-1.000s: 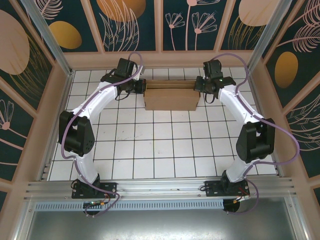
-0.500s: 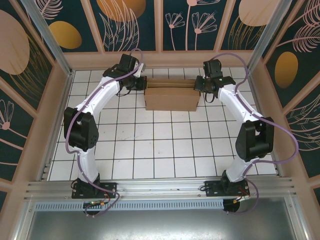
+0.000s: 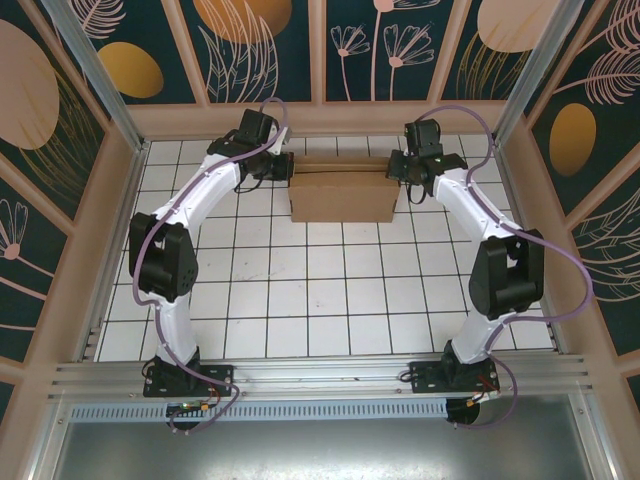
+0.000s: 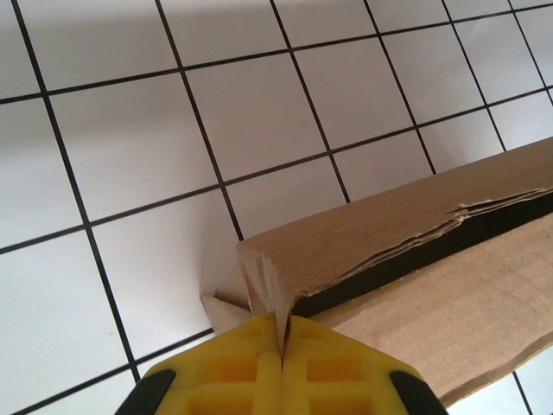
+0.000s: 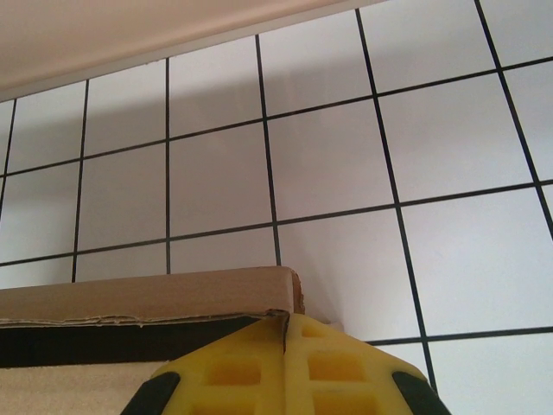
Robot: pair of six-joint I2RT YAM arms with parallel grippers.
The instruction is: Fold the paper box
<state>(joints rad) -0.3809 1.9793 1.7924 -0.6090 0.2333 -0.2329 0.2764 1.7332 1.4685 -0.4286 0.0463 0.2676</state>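
— Where's the paper box [image 3: 340, 192]?
— Middle of the surface's [image 3: 300, 300] far edge. My left fingers [image 4: 233, 372] pinch its end flap; my right fingers [image 5: 337, 363] are pressed together at the other end's corner.

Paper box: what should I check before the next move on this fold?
1. Left hand shut, at the paper box's left corner: ok.
2. Right hand shut, at the box's right corner: ok.
3. Either hand really pinching cardboard: cannot tell.
4. Seam along the box's edge closed: not ok, a dark gap shows.
5. Box standing upright on the table, square to its grid: ok.
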